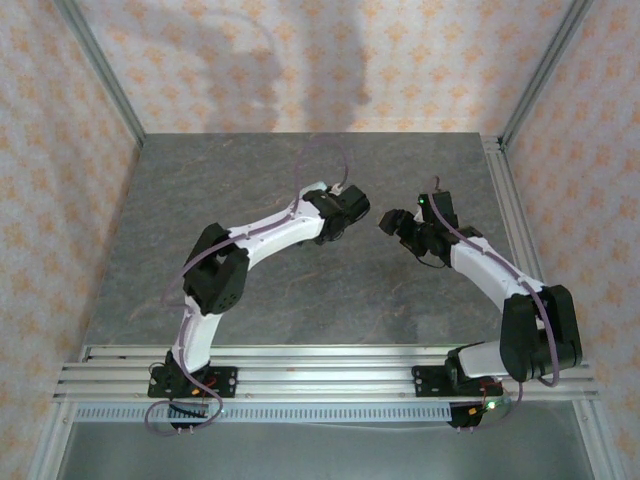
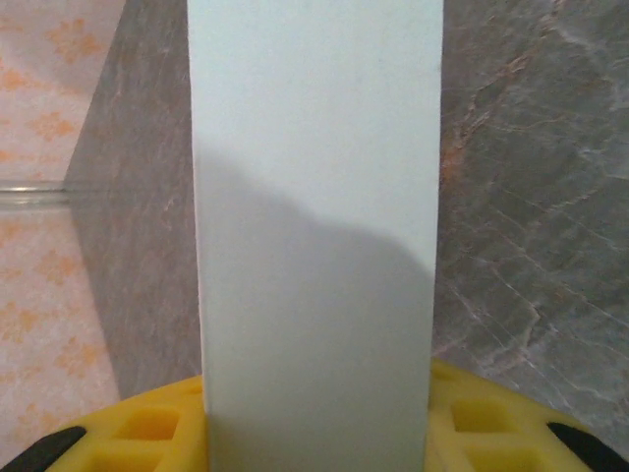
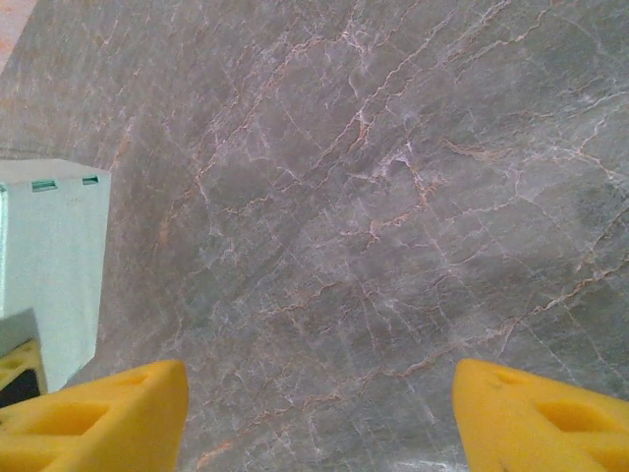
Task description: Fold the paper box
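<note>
Left wrist: paper box (image 2: 314, 197) mid-frame, in left gripper (image 2: 316, 433) at bottom edge, table (image 2: 531, 246) behind. Top view: right gripper (image 1: 392, 222) at its right.

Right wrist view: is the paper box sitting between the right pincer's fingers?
No, the paper box is at the view's left edge, outside the right pincer, whose fingers have bare table between them.

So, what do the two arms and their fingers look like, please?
The left arm and right arm both have white links between bulky black joints, with a thin purple cable running along each. The fingers are bright yellow, with moulded hollows. A small green light glows on the right wrist.
</note>
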`<state>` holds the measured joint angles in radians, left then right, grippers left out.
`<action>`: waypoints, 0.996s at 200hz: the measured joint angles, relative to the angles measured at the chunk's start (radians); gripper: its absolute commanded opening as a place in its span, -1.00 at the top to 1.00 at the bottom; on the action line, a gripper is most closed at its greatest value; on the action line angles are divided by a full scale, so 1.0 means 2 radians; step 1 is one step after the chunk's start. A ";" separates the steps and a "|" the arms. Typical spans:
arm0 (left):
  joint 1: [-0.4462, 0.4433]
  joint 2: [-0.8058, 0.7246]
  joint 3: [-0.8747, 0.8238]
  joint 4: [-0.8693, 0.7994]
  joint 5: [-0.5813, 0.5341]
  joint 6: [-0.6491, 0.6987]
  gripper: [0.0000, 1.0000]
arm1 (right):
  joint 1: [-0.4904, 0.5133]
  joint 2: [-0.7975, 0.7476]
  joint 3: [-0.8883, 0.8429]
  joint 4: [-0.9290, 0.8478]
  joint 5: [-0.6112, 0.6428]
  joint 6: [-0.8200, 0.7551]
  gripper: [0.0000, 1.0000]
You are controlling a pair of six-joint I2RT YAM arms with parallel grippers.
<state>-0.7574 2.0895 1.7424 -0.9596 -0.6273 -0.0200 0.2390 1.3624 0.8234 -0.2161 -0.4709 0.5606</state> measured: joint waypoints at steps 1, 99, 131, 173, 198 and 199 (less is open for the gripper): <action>0.000 0.001 0.000 -0.001 -0.001 -0.001 0.15 | 0.000 0.000 0.000 0.000 0.000 0.000 -0.42; 0.000 0.050 0.019 -0.037 0.106 -0.032 -0.57 | 0.000 -0.011 -0.004 0.004 0.003 -0.017 -0.42; 0.009 0.031 0.001 -0.021 0.197 -0.033 -0.90 | 0.000 -0.011 -0.004 0.004 0.004 -0.021 -0.41; 0.064 -0.050 -0.055 0.032 0.300 -0.058 -1.00 | 0.000 -0.006 -0.004 0.008 0.004 -0.024 -0.42; 0.112 -0.083 -0.082 0.068 0.338 -0.073 -1.00 | 0.000 0.001 -0.004 0.007 0.002 -0.024 -0.41; 0.115 -0.084 -0.084 0.071 0.341 -0.074 -1.00 | 0.000 0.001 -0.004 0.008 0.002 -0.024 -0.41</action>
<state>-0.5282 1.9213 1.5742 -0.8181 0.0540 -0.1677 0.2390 1.3643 0.8150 -0.2008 -0.4671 0.5117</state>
